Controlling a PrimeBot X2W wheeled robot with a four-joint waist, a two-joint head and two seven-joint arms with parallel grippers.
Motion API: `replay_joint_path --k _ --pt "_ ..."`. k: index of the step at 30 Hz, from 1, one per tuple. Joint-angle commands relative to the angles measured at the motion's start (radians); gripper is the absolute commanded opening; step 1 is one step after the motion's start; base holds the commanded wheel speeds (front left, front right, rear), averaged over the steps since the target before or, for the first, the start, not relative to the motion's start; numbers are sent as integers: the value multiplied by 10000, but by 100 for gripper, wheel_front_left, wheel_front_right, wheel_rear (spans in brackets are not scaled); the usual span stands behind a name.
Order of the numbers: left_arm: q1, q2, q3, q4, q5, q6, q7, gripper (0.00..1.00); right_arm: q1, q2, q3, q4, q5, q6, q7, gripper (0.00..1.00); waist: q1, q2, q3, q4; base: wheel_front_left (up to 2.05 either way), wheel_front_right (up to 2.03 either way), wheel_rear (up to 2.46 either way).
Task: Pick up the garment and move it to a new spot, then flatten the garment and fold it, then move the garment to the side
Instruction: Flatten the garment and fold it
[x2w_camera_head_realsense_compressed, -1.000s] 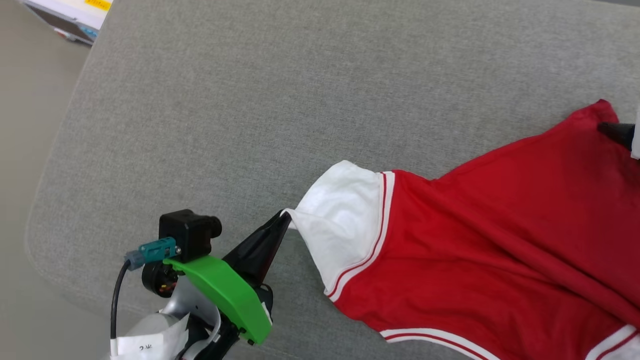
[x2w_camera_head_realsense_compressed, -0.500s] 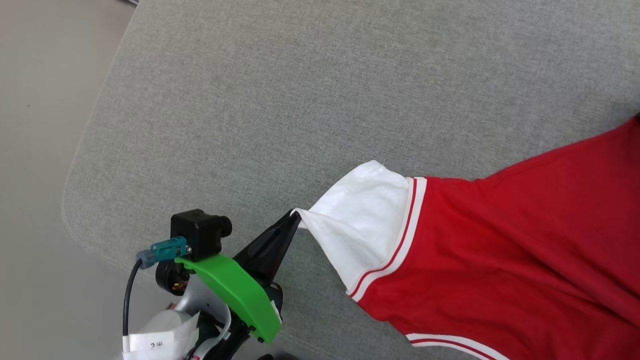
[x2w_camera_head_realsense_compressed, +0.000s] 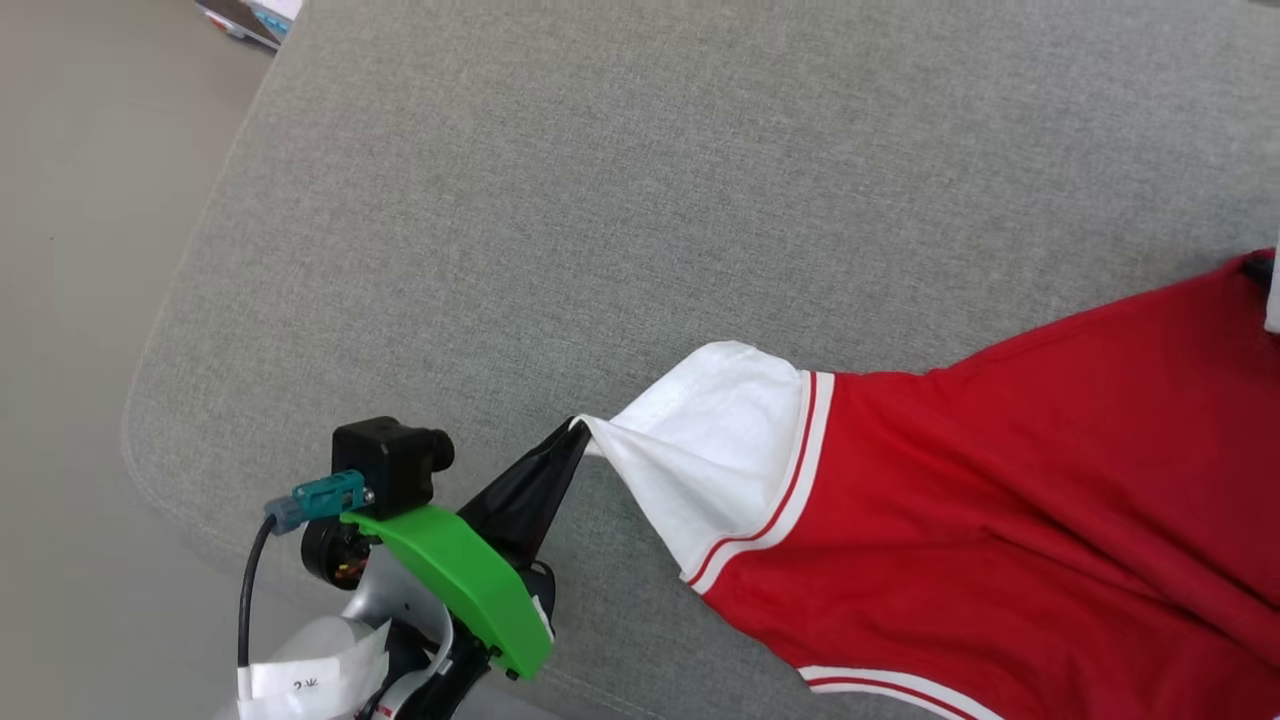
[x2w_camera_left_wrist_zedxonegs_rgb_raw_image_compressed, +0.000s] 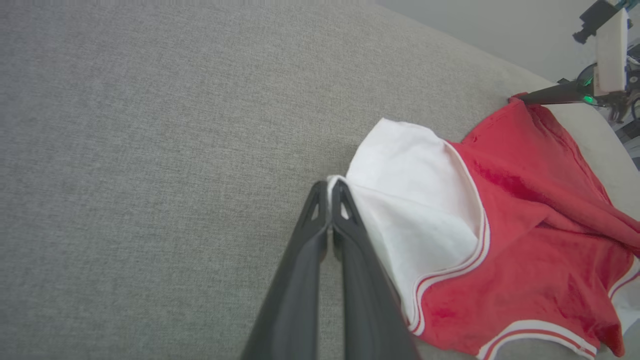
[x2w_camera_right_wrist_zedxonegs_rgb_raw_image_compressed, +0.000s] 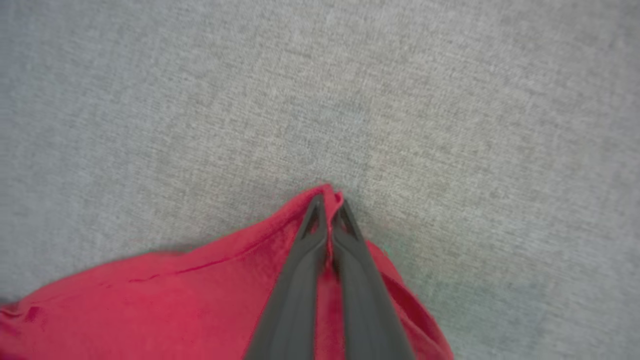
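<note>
Midway, the left gripper is clamped on the white sleeve and the right gripper on a red corner of the garment, which lies rumpled at the near right of the grey cushion; flattening, folding and setting aside appear to remain.

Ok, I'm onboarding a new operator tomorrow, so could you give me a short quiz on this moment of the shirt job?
1. True or false: the left jaws are shut on a corner of the garment's white sleeve.
2. Which part do the right jaws pinch? A) the other white sleeve B) a red corner C) the striped trim
3. In a few words: is the garment folded yet?
Key: 1 true. 2 B. 3 No, it lies unfolded and creased on the grey cushion.
</note>
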Motion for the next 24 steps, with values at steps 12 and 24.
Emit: replay_joint_path --k 12,24 --pt "113 444 394 -333 -148 415 39 0 434 219 142 243 989 -6 -1058 0 -1 0 -1746 -1013 0 0 0" --pt "448 1031 949 -1033 -205 895 79 0 991 -43 -184 -912 1963 -6 -1271 0 -1 0 -3008 -1991 0 0 0"
